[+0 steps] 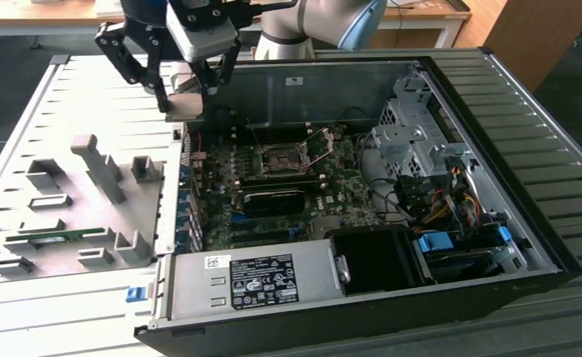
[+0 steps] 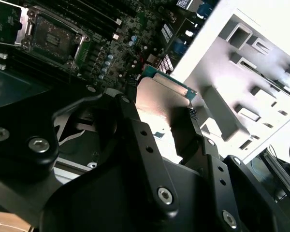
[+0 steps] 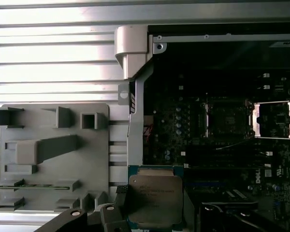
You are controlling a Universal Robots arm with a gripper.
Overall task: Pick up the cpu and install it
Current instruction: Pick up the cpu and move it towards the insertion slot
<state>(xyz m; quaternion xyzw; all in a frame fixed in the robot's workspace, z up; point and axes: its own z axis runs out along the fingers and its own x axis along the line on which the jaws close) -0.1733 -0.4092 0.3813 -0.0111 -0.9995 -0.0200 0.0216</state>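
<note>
1. Grey ribbed metal table (image 1: pixel 548 119) carried an open case (image 1: pixel 311 89); wooden furniture (image 1: pixel 528 30) stood behind the case.
2. A grey tray (image 1: pixel 82 216) lay just beside the case, with a green memory stick (image 1: pixel 53 236) in it.
3. The arm (image 1: pixel 331 22) hung over the case's far corner by the tray, gripper (image 1: pixel 184 100) pointing down.
4. Its fingers (image 2: pixel 137 140) were clamped on the cpu (image 3: pixel 154 200), held in the air above the case wall, apart from the open socket (image 3: pixel 227 118) inside the case.
5. A printed label (image 1: pixel 261 281) sat on the power supply (image 1: pixel 196 286) at the case's near edge.
</note>
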